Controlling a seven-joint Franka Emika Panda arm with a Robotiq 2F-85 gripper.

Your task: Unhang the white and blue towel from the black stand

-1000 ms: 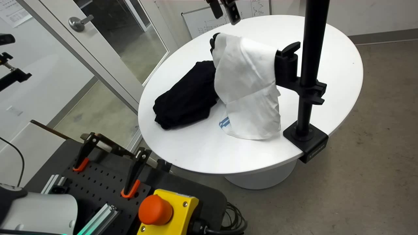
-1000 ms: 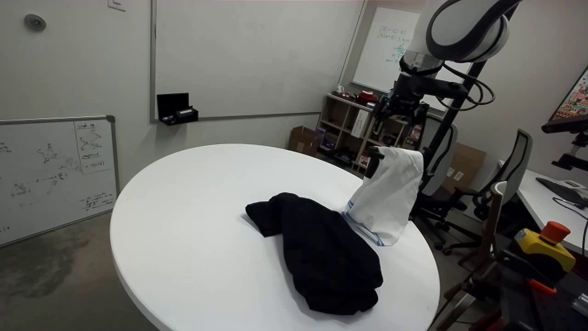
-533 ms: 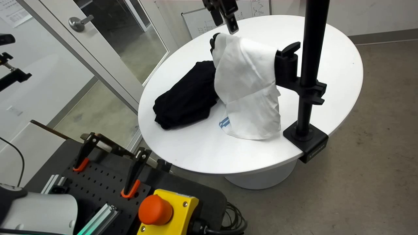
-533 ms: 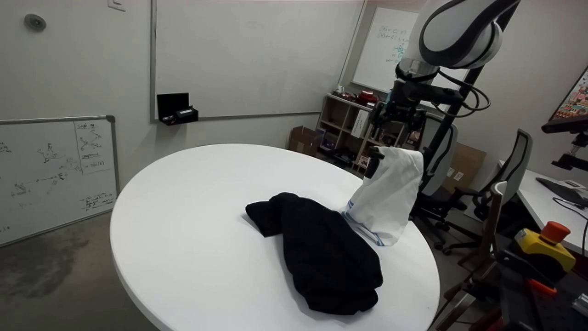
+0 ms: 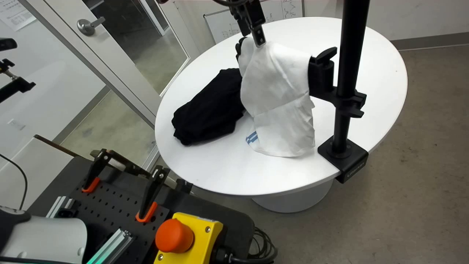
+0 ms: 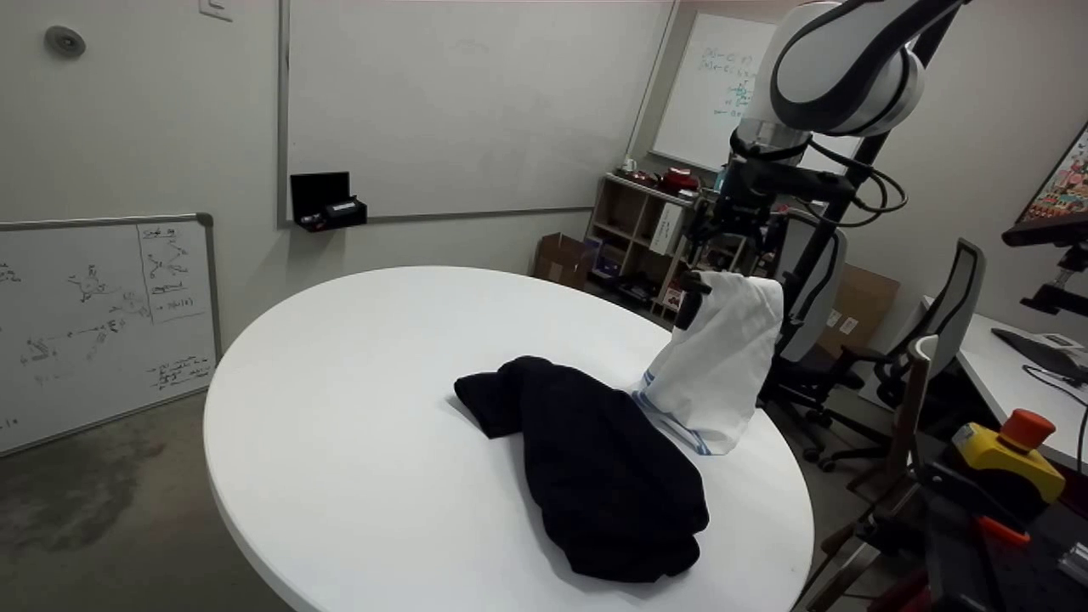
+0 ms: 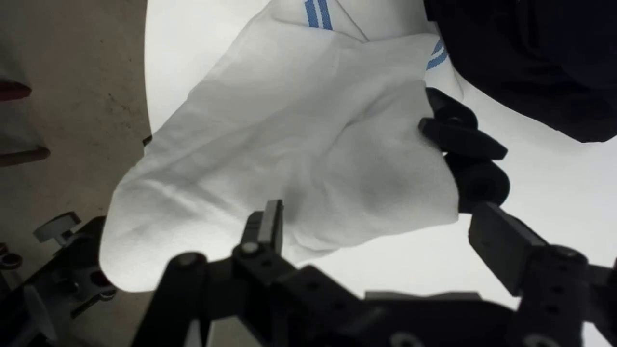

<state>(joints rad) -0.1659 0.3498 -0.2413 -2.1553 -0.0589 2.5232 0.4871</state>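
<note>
The white towel with blue stripes (image 5: pixel 278 99) hangs draped over the horizontal arm of the black stand (image 5: pixel 350 55). It also shows in an exterior view (image 6: pixel 722 365) and in the wrist view (image 7: pixel 308 130). Its lower striped edge reaches down to the table. The stand arm's black end knobs (image 7: pixel 475 159) stick out past the towel. My gripper (image 5: pixel 253 39) is open and empty, just above the towel near the arm's free end. In the wrist view the fingers (image 7: pixel 378 214) are wide apart, with the towel's near edge showing between them. Whether a finger touches the towel I cannot tell.
A dark cloth (image 6: pixel 603 476) lies on the white round table (image 6: pixel 365 408) beside the towel. The stand's upright pole and clamp base (image 5: pixel 342 156) are at the table edge. A yellow box with a red button (image 5: pixel 190 238) sits on the black robot cart.
My gripper has moved down to just above the towel near the stand arm's free end. The towel, stand and dark cloth have not moved.
</note>
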